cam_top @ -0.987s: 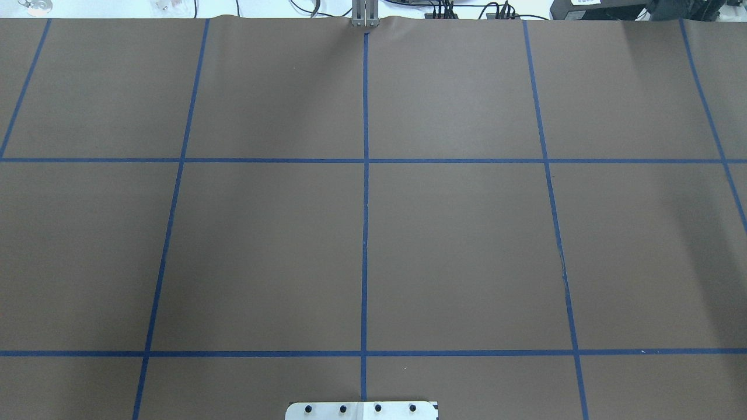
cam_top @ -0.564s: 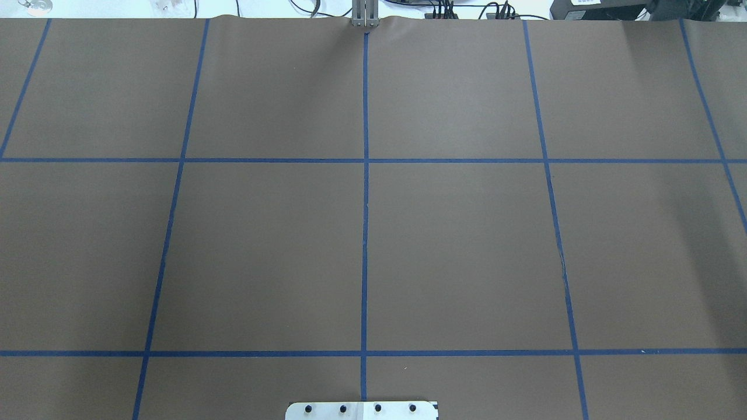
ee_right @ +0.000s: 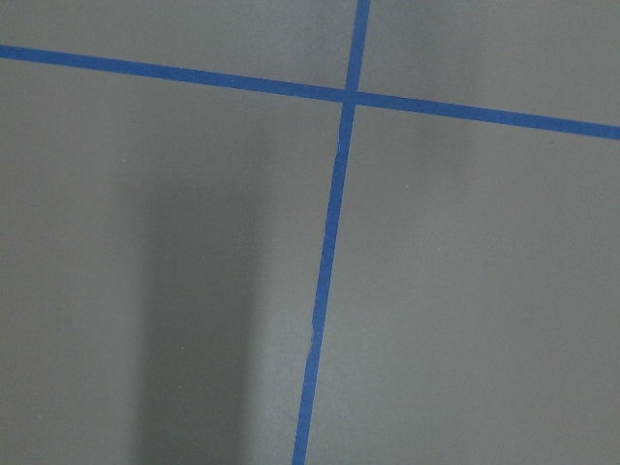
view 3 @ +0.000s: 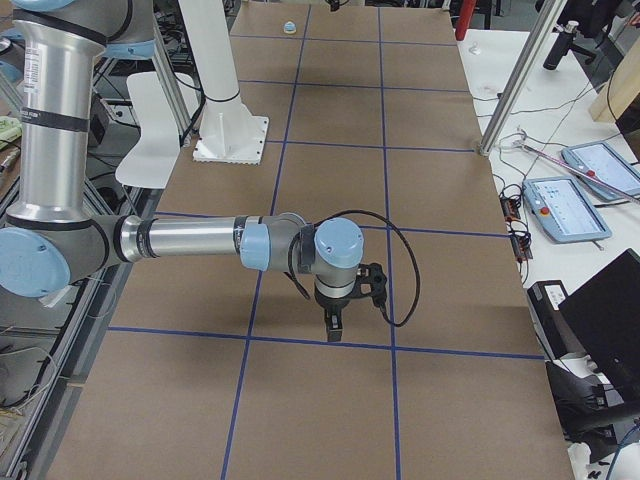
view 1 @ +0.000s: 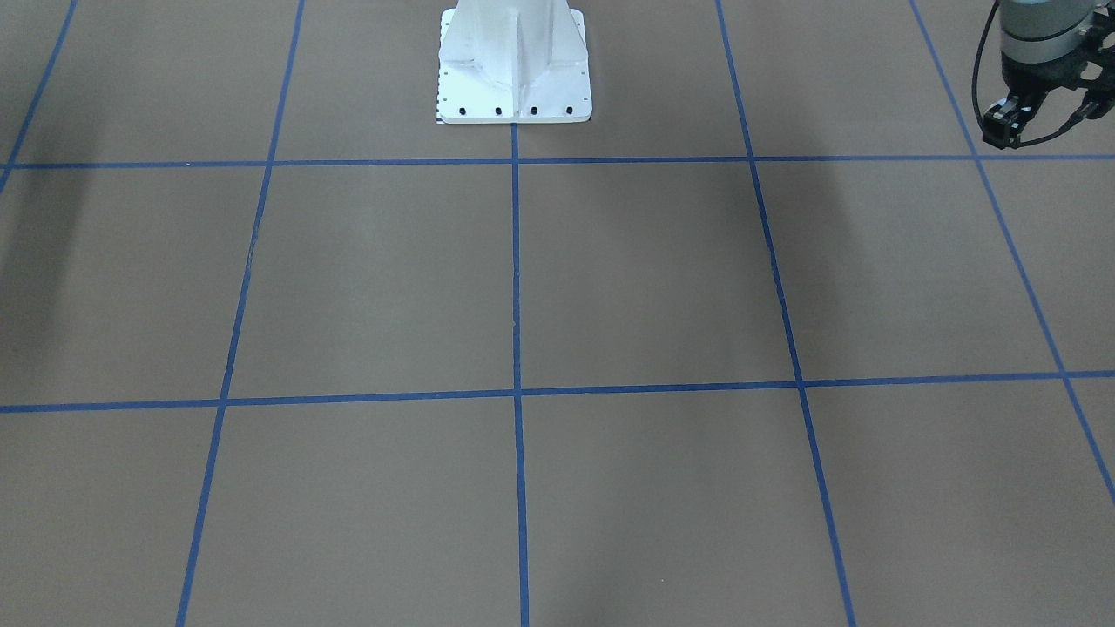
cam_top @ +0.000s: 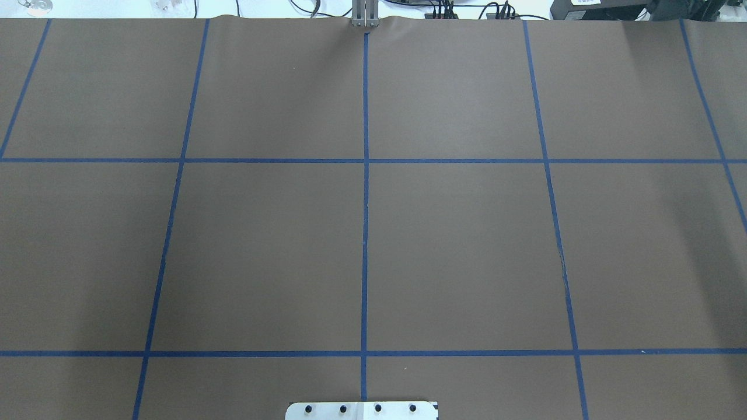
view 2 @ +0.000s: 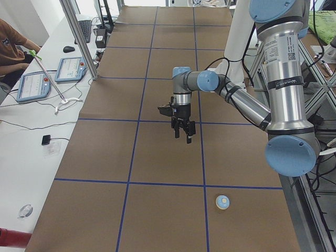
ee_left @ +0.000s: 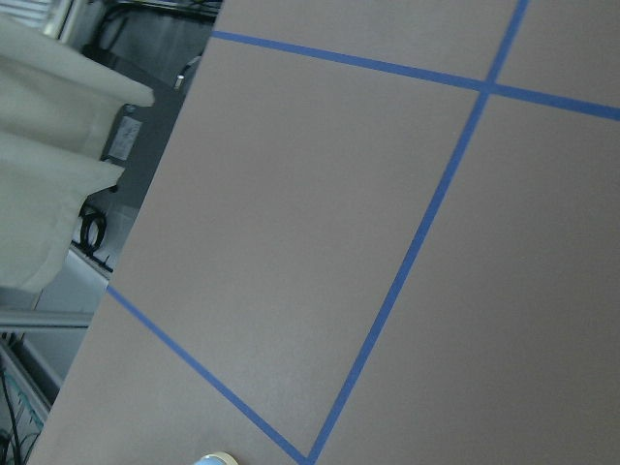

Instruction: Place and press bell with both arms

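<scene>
The cream bell (view 2: 223,201) with a light-blue top stands on the brown table near the robot's side at its left end. It also shows far off in the exterior right view (view 3: 288,27) and as a sliver at the left wrist view's bottom edge (ee_left: 215,459). My left gripper (view 2: 182,135) hangs over the table farther along than the bell, well apart from it, fingers spread and empty. It also shows at the front-facing view's top right (view 1: 1041,126). My right gripper (view 3: 333,328) points down above a blue tape line; I cannot tell whether it is open.
Blue tape lines (cam_top: 365,233) divide the brown table into squares. The white pedestal (view 1: 514,70) stands at the robot's edge. A seated operator (view 2: 13,42), tablets (view 2: 34,84) and cables lie on the white bench beyond the table's far edge.
No arm or object enters the overhead view. Only the faint shadows near the table's left and right sides have shifted a little.
</scene>
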### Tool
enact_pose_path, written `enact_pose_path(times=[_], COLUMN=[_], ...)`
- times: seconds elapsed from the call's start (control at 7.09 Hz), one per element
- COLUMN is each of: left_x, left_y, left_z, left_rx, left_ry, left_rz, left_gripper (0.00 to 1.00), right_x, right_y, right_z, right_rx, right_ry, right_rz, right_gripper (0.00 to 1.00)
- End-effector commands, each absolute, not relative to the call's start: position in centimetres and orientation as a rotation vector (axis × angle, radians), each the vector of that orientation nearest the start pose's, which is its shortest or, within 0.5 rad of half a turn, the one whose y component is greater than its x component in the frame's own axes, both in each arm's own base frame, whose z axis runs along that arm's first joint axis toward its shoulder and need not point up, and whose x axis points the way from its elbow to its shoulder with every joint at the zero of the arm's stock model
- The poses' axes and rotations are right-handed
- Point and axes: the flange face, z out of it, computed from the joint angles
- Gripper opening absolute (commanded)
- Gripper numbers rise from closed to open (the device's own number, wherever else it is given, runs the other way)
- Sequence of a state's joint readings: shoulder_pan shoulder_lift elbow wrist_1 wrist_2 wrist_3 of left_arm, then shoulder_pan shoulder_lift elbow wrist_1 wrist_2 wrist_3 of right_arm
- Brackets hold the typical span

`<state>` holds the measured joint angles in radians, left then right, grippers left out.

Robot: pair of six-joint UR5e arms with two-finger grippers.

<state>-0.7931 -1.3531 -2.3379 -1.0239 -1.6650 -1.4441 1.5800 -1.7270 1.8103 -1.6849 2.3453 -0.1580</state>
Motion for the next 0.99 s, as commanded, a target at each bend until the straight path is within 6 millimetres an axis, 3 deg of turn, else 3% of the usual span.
enact_pose_path(times=[0.0, 0.28, 0.71, 0.85], left_x=[16.8, 16.7, 19.4, 19.7], left_y=[-27.0, -22.9, -20.0, -19.6], left_z=[52.2, 55.9, 64.8, 66.8], left_rx=[-0.072, -0.014, 0.074, 0.09], left_ry=[-0.15, -0.275, -0.369, -0.381], left_rz=[-0.88, -1.071, -1.227, -1.267], left_gripper=[1.0, 1.0, 1.0, 1.0], right_x=[6.8, 6.8, 6.8, 6.8], right_y=[-42.3, -42.3, -42.6, -42.5], right_z=[61.9, 61.5, 61.3, 61.3], right_rx=[0.046, 0.053, 0.06, 0.059], right_ry=[-0.771, -0.77, -0.77, -0.772], right_rz=[-0.135, -0.138, -0.142, -0.143], right_gripper=[1.0, 1.0, 1.0, 1.0])
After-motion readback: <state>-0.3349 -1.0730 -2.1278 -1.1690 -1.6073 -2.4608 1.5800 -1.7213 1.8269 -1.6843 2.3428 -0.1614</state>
